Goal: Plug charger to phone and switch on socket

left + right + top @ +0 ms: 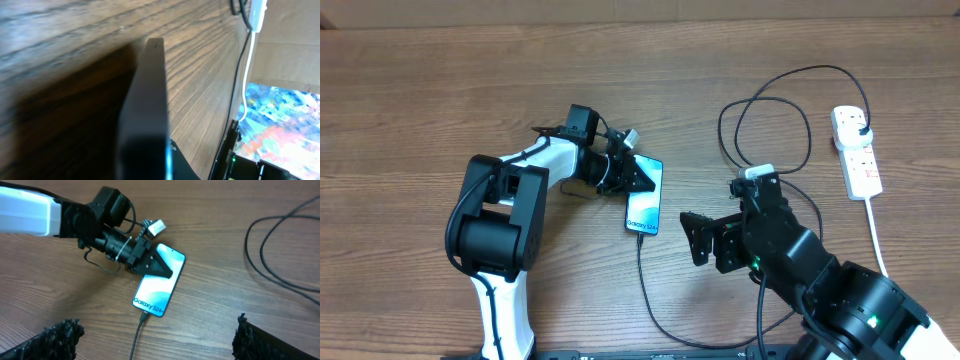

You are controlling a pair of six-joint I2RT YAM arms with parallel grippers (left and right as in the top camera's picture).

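Note:
The phone (646,207) is held tilted just above the wooden table with its cyan screen up, showing "Galaxy" text (150,305). My left gripper (637,178) is shut on the phone's far end, one black finger (159,265) lying over the screen. In the left wrist view the phone (147,100) appears edge-on. The charger (643,280) is a thin black cable, and its connector tip (143,317) sits in the phone's near end. Its black plug (861,129) is in the socket (858,155), a white strip at the far right. My right gripper (705,240) hovers open to the right of the phone, holding nothing.
The black cable loops widely (770,110) between the phone and the strip. A thick white cord (876,235) runs from the strip toward the table's front edge. My right arm's body (820,280) fills the front right.

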